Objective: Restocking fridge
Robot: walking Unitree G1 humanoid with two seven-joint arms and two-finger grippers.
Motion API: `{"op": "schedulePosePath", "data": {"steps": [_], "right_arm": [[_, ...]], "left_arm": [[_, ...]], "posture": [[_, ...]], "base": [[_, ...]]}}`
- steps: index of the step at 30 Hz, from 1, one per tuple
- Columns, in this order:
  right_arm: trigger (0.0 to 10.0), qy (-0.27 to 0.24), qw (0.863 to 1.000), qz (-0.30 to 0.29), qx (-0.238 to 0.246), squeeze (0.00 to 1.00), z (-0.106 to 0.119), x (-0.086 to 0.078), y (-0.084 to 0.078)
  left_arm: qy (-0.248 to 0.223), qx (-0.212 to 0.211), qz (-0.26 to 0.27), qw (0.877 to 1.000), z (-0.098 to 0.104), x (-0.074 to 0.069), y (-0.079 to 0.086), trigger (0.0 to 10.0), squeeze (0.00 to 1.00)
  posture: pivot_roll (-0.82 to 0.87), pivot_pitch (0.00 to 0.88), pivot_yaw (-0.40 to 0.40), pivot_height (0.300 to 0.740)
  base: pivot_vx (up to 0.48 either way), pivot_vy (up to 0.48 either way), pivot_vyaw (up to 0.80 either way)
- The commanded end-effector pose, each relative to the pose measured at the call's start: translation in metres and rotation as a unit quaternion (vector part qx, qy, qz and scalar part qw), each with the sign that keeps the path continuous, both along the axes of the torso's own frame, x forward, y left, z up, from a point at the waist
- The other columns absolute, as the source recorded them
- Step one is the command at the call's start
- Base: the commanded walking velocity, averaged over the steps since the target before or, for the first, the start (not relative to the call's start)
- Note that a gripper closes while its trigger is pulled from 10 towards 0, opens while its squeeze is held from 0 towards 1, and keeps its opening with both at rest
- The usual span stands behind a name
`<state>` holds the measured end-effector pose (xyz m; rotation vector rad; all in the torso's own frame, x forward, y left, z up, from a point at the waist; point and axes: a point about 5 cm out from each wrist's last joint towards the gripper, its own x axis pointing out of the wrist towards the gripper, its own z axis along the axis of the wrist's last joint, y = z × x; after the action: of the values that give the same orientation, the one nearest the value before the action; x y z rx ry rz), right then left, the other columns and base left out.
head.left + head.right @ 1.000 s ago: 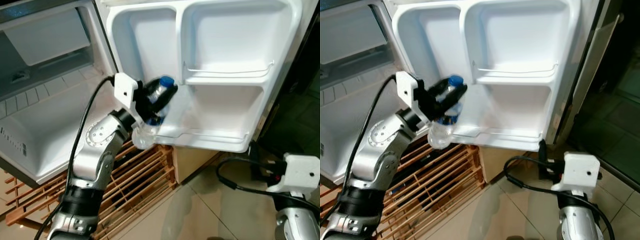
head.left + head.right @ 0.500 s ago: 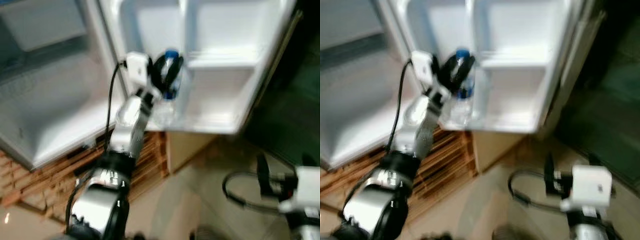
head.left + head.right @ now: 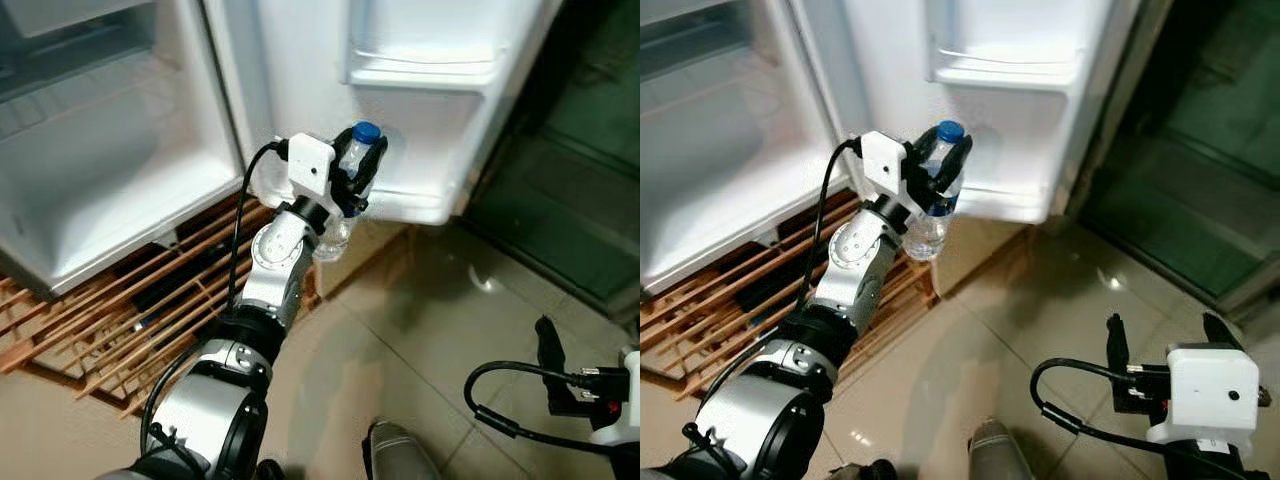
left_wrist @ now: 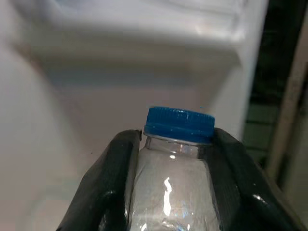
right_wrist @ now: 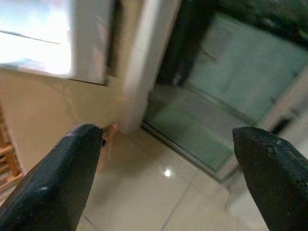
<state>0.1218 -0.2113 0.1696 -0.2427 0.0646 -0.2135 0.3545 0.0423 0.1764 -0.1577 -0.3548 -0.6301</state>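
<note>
1. Left wrist view has the bottle [image 4: 174, 183] dead centre: blue cap on top, clear plastic body, and the two black fingers [image 4: 103, 192] pressed against its neck on either side, so the left gripper [image 3: 352, 180] is clamped on it
2. From the head cameras the bottle is held up roughly upright, just in front of the bottom edge of the open fridge door [image 3: 300, 70], near the lowest door shelf [image 3: 415, 200] but not in it
3. Progress-wise I'd say we're mid-way: bottle is picked up and brought to the fridge, but it's not yet set down on any shelf, and the door pockets I can see look bare
4. Bottle looks see-through with a blue label band, can't tell how full it is
5. Right gripper [image 5: 163, 178] hangs low over the tiled floor [image 3: 1040, 300], fingers spread wide apart, holding nothing
6. Wooden slat pallet [image 3: 120, 320] sits under the fridge
</note>
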Motion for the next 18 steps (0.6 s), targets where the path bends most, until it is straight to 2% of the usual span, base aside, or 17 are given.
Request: {"op": "schedulePosePath", "data": {"steps": [1, 2, 4, 6, 7, 8, 12, 13, 16, 18], "right_arm": [[10.0, 0.001, 1.000, -0.012, 0.025, 0.27, -0.004, 0.005, -0.002], [10.0, 0.001, 1.000, -0.012, 0.025, 0.27, -0.004, 0.005, -0.002], [10.0, -0.013, 0.999, -0.015, 0.050, 0.27, -0.010, 0.019, 0.000], [10.0, -0.021, 0.998, -0.007, 0.058, 0.27, -0.014, 0.030, 0.003], [10.0, -0.031, 0.998, 0.008, 0.062, 0.27, -0.015, 0.041, 0.008], [10.0, -0.031, 0.998, 0.008, 0.062, 0.27, -0.015, 0.041, 0.008], [10.0, -0.041, 0.996, 0.033, 0.065, 0.28, -0.020, 0.065, 0.016], [10.0, -0.045, 0.996, 0.036, 0.066, 0.28, -0.020, 0.071, 0.017], [10.0, -0.065, 0.995, 0.043, 0.063, 0.28, -0.018, 0.089, 0.016], [10.0, -0.070, 0.995, 0.043, 0.060, 0.28, -0.018, 0.094, 0.015]], "left_arm": [[0.011, -0.006, -0.027, 1.000, -0.002, -0.006, 0.004, 10.0, 0.00], [0.011, -0.006, -0.027, 1.000, -0.002, -0.006, 0.004, 10.0, 0.00], [0.033, 0.005, -0.054, 0.998, -0.006, -0.020, 0.014, 10.0, 0.00], [0.038, 0.010, -0.057, 0.998, -0.004, -0.023, 0.021, 10.0, 0.00], [0.035, 0.007, -0.053, 0.998, 0.001, -0.025, 0.026, 10.0, 0.00], [0.035, 0.007, -0.053, 0.998, 0.001, -0.025, 0.026, 10.0, 0.00], [0.024, 0.001, -0.045, 0.999, 0.012, -0.023, 0.025, 10.0, 0.00], [0.023, 0.000, -0.047, 0.999, 0.015, -0.023, 0.024, 10.0, 0.00], [0.007, 0.001, -0.059, 0.998, 0.028, -0.024, 0.018, 10.0, 0.00], [0.006, 0.004, -0.059, 0.998, 0.030, -0.022, 0.018, 10.0, 0.00]], "posture": [[-0.46, 0.151, 0.099, 0.732], [-0.46, 0.151, 0.099, 0.732], [-0.38, 0.109, 0.121, 0.732], [-0.35, 0.080, 0.130, 0.732], [-0.31, 0.055, 0.132, 0.732], [-0.31, 0.055, 0.132, 0.732], [-0.27, 0.000, 0.128, 0.732], [-0.26, 0.000, 0.127, 0.732], [-0.24, 0.000, 0.121, 0.732], [-0.24, 0.000, 0.120, 0.732]], "base": [[0.000, 0.000, 0.00], [0.000, 0.000, 0.00], [0.000, 0.000, 0.00], [0.000, 0.000, 0.00], [0.000, 0.000, 0.00], [0.000, 0.000, 0.00], [0.000, 0.000, 0.00], [0.000, 0.000, -0.80], [0.000, 0.480, -0.80], [0.000, 0.480, -0.80]]}}
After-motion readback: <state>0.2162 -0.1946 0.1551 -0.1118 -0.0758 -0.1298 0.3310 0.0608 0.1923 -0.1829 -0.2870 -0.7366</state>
